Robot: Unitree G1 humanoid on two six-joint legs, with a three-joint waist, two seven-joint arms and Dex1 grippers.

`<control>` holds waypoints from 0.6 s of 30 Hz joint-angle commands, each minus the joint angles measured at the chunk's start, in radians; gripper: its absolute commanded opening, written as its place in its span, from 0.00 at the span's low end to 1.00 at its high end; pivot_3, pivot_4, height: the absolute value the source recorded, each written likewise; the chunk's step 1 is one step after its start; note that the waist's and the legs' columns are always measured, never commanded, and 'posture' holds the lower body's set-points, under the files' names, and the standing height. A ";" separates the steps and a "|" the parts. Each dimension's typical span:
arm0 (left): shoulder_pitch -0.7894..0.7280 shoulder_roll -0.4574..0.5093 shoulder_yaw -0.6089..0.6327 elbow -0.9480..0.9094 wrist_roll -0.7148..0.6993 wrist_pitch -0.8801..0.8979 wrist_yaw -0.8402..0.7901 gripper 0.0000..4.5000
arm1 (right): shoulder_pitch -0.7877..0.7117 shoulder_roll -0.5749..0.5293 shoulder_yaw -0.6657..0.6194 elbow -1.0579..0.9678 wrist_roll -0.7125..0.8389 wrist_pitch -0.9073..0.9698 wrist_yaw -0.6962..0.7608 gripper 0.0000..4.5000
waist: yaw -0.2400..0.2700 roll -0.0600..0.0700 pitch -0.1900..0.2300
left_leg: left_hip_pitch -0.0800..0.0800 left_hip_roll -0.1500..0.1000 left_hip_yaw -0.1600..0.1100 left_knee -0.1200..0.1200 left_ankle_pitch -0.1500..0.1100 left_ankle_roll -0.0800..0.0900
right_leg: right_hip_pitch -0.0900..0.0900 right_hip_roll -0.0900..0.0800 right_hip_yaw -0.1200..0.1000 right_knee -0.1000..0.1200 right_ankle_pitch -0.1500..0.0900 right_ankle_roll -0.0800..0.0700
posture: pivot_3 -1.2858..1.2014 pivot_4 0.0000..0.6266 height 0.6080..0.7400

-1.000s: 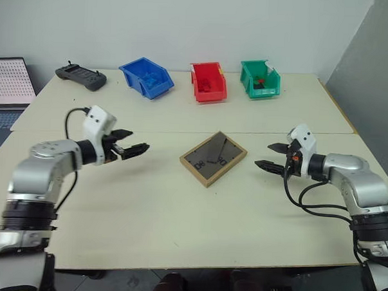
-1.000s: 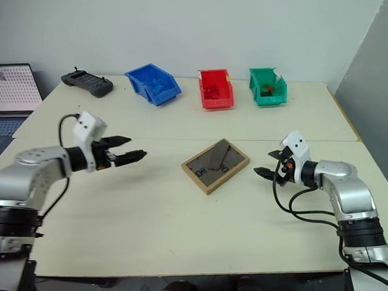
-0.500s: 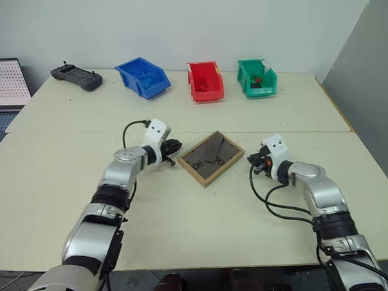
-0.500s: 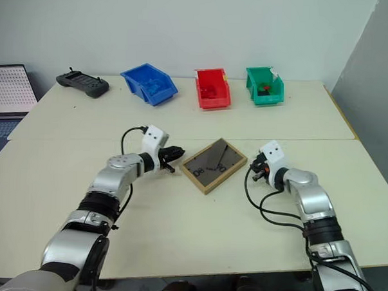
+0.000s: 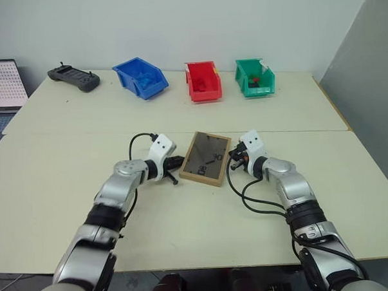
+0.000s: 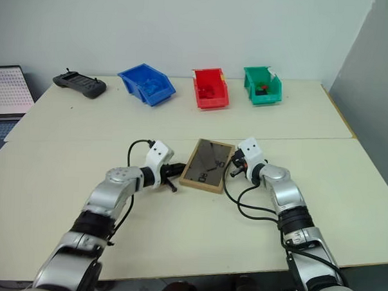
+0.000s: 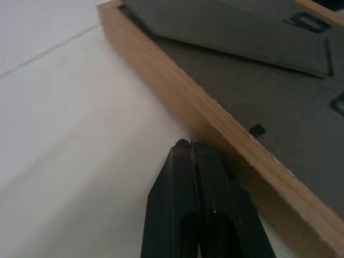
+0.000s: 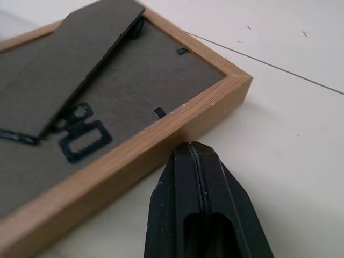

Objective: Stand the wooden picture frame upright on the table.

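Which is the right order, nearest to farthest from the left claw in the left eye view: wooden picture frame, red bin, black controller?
1. Wooden picture frame, flat on the table right beside the left claw.
2. Red bin, at the table's back, middle.
3. Black controller, at the back left corner.

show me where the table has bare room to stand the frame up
Bare stretches: the near half of the table in front of the wooden picture frame, and the far band between the seam and the bins. Crowded: the frame's two sides, where the left gripper and right gripper press in.
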 commanded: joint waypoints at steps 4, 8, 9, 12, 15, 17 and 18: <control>0.168 0.089 0.008 -0.379 -0.089 0.212 -0.036 0.00 | 0.037 -0.005 0.063 -0.182 0.028 0.051 0.116 0.00 | 0.000 0.000 0.000 | 0.000 0.000 0.000 -0.001 0.000 0.000 | 0.000 0.000 0.000 0.000 0.000 0.000 | 0.52 0.24 1.00; 0.264 0.154 0.021 -0.522 -0.125 0.296 -0.042 0.00 | 0.108 -0.049 0.133 -0.348 0.048 0.135 0.217 0.00 | 0.003 0.000 0.000 | 0.000 0.000 0.000 -0.001 0.000 0.000 | 0.000 0.000 0.000 0.000 0.000 0.000 | 0.52 0.24 1.00; 0.285 0.170 0.030 -0.551 -0.136 0.313 -0.041 0.00 | 0.123 -0.067 0.146 -0.382 0.046 0.151 0.233 0.00 | 0.005 0.000 0.000 | 0.000 0.000 0.000 -0.001 0.000 0.000 | 0.000 0.000 0.001 -0.001 0.000 0.000 | 0.52 0.24 1.00; 0.332 0.211 0.051 -0.605 -0.158 0.348 -0.042 0.00 | 0.149 -0.105 0.162 -0.436 0.044 0.183 0.254 0.00 | 0.010 0.000 0.000 | 0.001 0.000 0.000 -0.001 0.000 0.001 | 0.001 0.000 0.000 -0.001 0.000 0.000 | 0.52 0.24 1.00; 0.393 0.266 0.088 -0.645 -0.184 0.365 -0.062 0.00 | 0.165 -0.142 0.165 -0.455 0.035 0.188 0.269 0.00 | 0.009 0.000 0.000 | 0.001 0.000 0.000 -0.002 0.000 0.001 | 0.001 0.001 0.001 -0.001 0.000 0.000 | 0.52 0.24 1.00; 0.440 0.285 0.153 -0.655 -0.242 0.394 -0.084 0.00 | 0.167 -0.154 0.156 -0.440 0.034 0.161 0.273 0.00 | 0.010 0.000 0.000 | 0.002 0.000 0.000 -0.002 0.000 0.001 | 0.001 0.001 0.000 -0.001 0.000 0.000 | 0.52 0.24 1.00; 0.463 0.290 0.203 -0.658 -0.302 0.443 -0.105 0.04 | 0.165 -0.154 0.149 -0.427 0.037 0.143 0.274 0.00 | 0.011 0.000 0.000 | 0.002 0.000 0.000 -0.002 0.000 0.001 | 0.001 0.001 0.001 -0.001 0.000 0.000 | 0.52 0.24 1.00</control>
